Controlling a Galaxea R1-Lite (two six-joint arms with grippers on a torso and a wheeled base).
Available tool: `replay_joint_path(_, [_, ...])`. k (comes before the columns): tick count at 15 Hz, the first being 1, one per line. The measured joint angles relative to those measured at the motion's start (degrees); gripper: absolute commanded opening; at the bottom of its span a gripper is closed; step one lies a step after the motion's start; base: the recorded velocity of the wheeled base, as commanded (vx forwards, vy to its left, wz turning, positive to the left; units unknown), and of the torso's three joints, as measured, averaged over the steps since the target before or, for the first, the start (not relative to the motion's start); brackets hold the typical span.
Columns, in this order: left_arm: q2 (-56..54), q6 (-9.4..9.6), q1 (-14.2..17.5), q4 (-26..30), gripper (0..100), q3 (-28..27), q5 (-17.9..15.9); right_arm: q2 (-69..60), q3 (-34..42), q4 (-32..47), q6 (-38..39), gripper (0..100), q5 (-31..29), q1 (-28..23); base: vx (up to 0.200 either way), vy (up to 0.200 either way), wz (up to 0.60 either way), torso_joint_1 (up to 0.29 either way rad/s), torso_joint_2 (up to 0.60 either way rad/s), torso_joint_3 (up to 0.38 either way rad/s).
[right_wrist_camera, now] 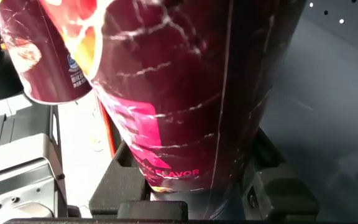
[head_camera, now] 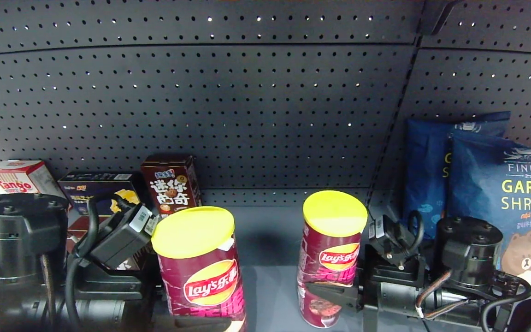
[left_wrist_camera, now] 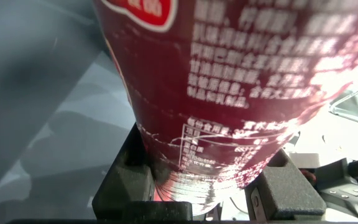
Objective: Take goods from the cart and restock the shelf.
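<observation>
Over the front of the grey shelf point(head_camera: 270, 235), before its black pegboard panel point(head_camera: 247, 115), both arms extend forward side by side, the left gripper point(left_wrist_camera: 207, 193) clamped on the upright left chip can point(head_camera: 198, 272) and the right gripper point(right_wrist_camera: 197, 186) on the right chip can point(head_camera: 332, 249), between snack boxes point(head_camera: 171, 184) and blue snack bags point(head_camera: 500, 193).

L gripper point(left_wrist_camera: 207, 190) is clamped on left can point(head_camera: 198, 267), R gripper point(right_wrist_camera: 197, 183) on right can point(head_camera: 332, 249). Both arms are held low, fwd.
</observation>
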Motion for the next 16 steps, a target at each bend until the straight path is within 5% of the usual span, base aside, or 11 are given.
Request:
replay_joint_path(2, [0.04,0.0,0.0,0.0,0,0.0,0.0,0.87,-0.46,-0.63,0.0,0,0.13,0.0,0.0,0.0,0.0,0.0,0.0,0.0])
replay_joint_path(3, [0.06,0.0,0.0,0.0,0,0.02,0.0,1.16,-0.5,-0.69,0.0,100,0.2,0.0,0.0,0.0,0.0,0.0,0.0,0.0])
replay_joint_path(16, [0.01,0.02,0.0,0.01,0,-0.16,0.16,-7.85,8.81,-0.37,1.57,100,-0.16,-0.44,0.0,0.0,0.0,0.0,0.0,0.0])
